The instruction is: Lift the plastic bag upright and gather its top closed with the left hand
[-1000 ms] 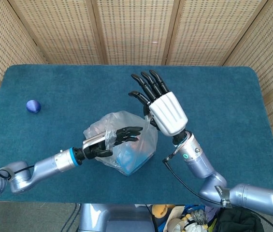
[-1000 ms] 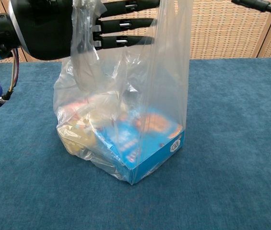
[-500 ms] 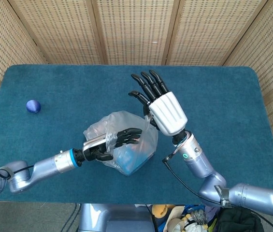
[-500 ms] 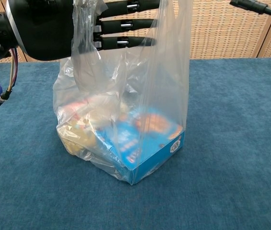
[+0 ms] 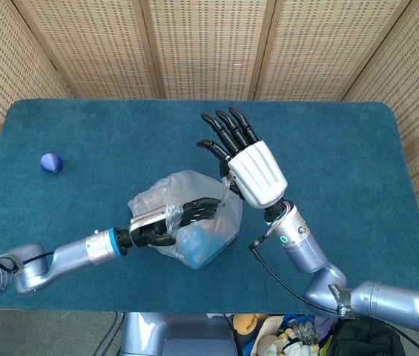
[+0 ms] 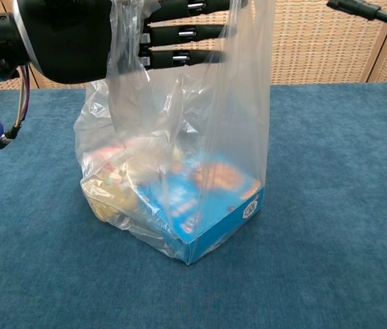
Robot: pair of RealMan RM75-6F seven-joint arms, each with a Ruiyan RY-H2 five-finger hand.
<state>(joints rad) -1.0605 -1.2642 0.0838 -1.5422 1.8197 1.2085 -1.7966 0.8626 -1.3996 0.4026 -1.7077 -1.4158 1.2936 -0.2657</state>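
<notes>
- The plastic bag (image 5: pixel 194 222) stands upright near the middle of the bench (image 5: pixel 83 133), a little toward the front edge. Its bottom rests on the blue cloth, and its clear walls rise straight up in the chest view (image 6: pixel 234 123).
- Inside the bag a blue box (image 6: pixel 207 205) lies at the bottom, with one corner pointing to the front. Beside it, on the left, there are yellowish packets (image 6: pixel 111 192) — I cannot tell what they are.
- The left hand (image 5: pixel 168 219) is at the top of the bag, reaching in from the left. Its dark fingers (image 6: pixel 179 34) are stretched out almost level and lie against the film, and a fold of plastic hangs over them. The thumb seems curled below, but the plastic hides the contact, so I cannot tell if the hand really holds the film.
- The top of the bag is not gathered; the film is loose and wide around the left hand.
- The right hand (image 5: pixel 242 159) is just behind and right of the bag, with its white back upward and its black fingers (image 5: pixel 228 130) spread apart. A tip of the bag's top edge touches this hand at its near side — whether it is pinched there, I cannot tell.
- A small blue ball (image 5: pixel 51 162) lies well apart, near the left edge of the bench.
- Woven panels (image 5: pixel 209 44) stand behind the bench.
</notes>
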